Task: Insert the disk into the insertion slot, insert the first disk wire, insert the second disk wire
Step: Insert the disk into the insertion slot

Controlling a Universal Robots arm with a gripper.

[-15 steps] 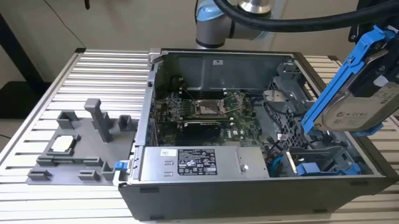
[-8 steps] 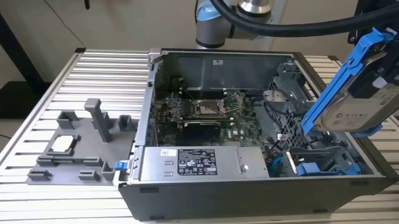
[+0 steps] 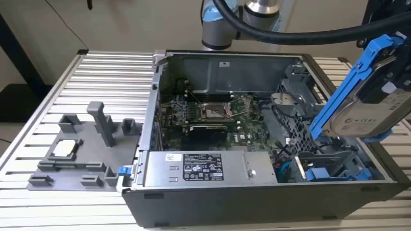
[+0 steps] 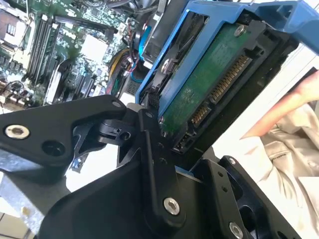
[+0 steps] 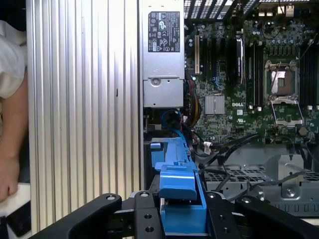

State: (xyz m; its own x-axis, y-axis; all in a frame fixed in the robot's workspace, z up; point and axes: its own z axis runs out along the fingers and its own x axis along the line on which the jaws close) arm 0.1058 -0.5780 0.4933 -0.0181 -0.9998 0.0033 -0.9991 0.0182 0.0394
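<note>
On the exterior view's left, a grey holder tray (image 3: 77, 149) sits on the ribbed metal table (image 3: 38, 202). Next comes the open computer case (image 3: 257, 207), lying on its side, with the green motherboard (image 3: 212, 113) inside and the silver power supply (image 3: 199, 168) at the front. Further toward the exterior view's right is the insertion slot (image 3: 297, 120), a grey metal bay. The disk (image 3: 369, 103) is up in the air near it, tilted in its blue frame and not touching it, so it is not in yet. In the first wrist view, the gripper (image 5: 180, 206) is squeezed tight on the disk, with one black finger on each side of the blue frame. I think the disk is hard and a bit heavy, and it could break if bumped or dropped. Its bare green board (image 4: 209, 74) and the gold pins along one edge look easy to hurt. The blue plastic sides seem the best place to hold it, though they may bend a little. In the second wrist view, a person's hand (image 4: 294, 104) is close by.
</note>
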